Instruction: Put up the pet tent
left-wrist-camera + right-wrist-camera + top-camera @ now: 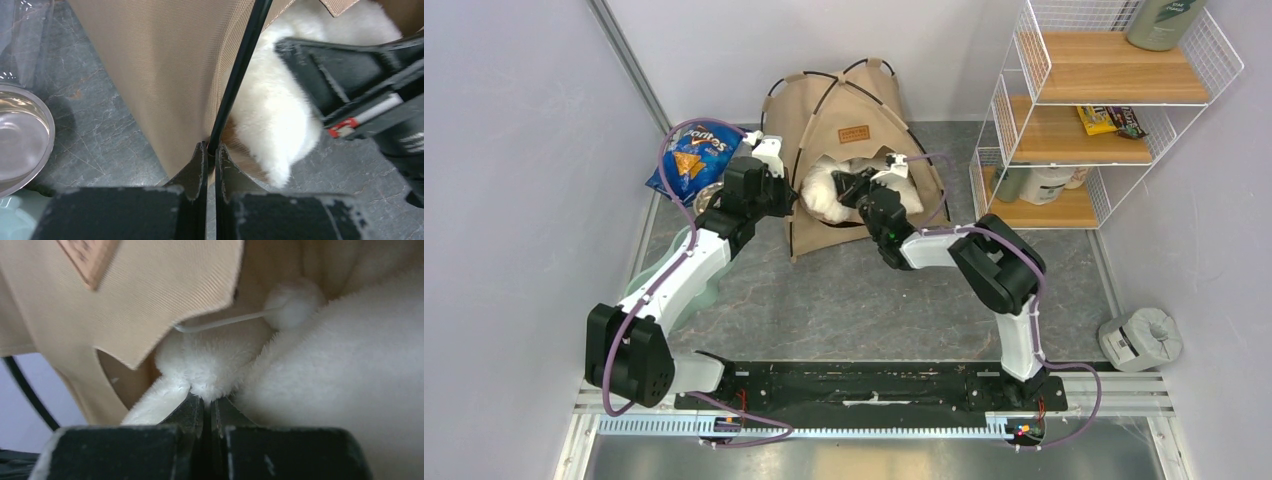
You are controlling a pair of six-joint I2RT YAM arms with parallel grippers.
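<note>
The tan pet tent [849, 105] stands upright at the back of the table, black poles arched over it and its doorway facing me. A fluffy white pillow [824, 195] lies half inside the doorway. My left gripper [786, 197] is shut on the tent's black pole [235, 80] at the doorway's left front corner, beside the tan fabric [155, 65]. My right gripper [852, 186] is shut on a tuft of the pillow [210, 370] at the doorway. The tent's brown label [87, 257] shows above it in the right wrist view.
A blue chip bag [692, 155] lies left of the tent. A metal bowl [20, 135] sits by my left arm. A white wire shelf [1089, 110] with items stands at the right. A grey roll [1140, 340] lies at the near right.
</note>
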